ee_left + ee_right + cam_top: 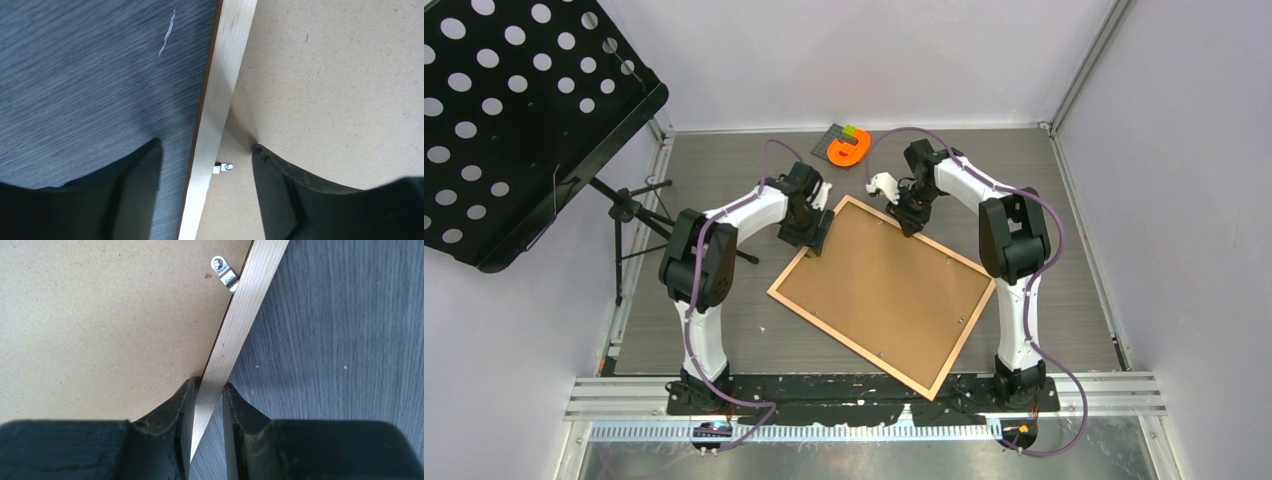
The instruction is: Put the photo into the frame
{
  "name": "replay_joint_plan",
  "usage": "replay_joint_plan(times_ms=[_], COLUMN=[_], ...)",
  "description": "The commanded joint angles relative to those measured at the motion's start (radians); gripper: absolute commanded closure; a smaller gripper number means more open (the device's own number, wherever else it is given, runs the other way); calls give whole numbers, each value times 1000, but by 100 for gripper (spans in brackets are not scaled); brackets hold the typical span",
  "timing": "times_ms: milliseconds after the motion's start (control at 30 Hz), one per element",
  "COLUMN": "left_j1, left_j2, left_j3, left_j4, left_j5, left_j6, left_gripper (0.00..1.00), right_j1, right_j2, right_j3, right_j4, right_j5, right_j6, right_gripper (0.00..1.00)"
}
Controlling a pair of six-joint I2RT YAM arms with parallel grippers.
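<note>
The frame [849,346] lies face down and askew on the dark table, filled by a plain brown backing board [884,290]. The photo is hidden. My left gripper [809,238] stands over the frame's far left edge. In the left wrist view it is open [206,146], one finger on each side of the pale wood rail [220,95] without touching it, and a small metal clip [225,167] sits between them. My right gripper [908,228] is at the far edge near the top corner. There it is shut [207,387] on the rail [245,310], just below another clip [223,271].
An orange plastic piece with green and grey blocks [849,148] lies at the back of the table, beyond the frame. A black perforated music stand [514,110] on a tripod [629,205] looms at the left. Walls close in the table on three sides.
</note>
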Motion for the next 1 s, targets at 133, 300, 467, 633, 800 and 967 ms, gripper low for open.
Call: replay_joint_plan(times_ms=[133,300,467,633,800,967], left_j1=[18,31,70,100,121,130], left_j2=[-152,-187,-159,-129,-102,-94], left_j3=[-77,-102,-94,-89,-87,-96], left_j4=[57,53,35,36,28,34], left_j5=[-6,-18,11,21,65,115], left_j6=[40,66,46,32,6,-19], left_gripper=[27,27,33,38,42,49], right_j1=[15,39,66,88,85,68], right_j2=[63,115,223,266,204,57], right_j3=[90,211,404,524,428,249], right_j4=[-7,-41,-128,-118,-1,133], right_j5=[-7,-15,-13,8,51,128], right_j6=[26,10,-9,10,128,282], right_gripper=[94,94,94,75,34,25])
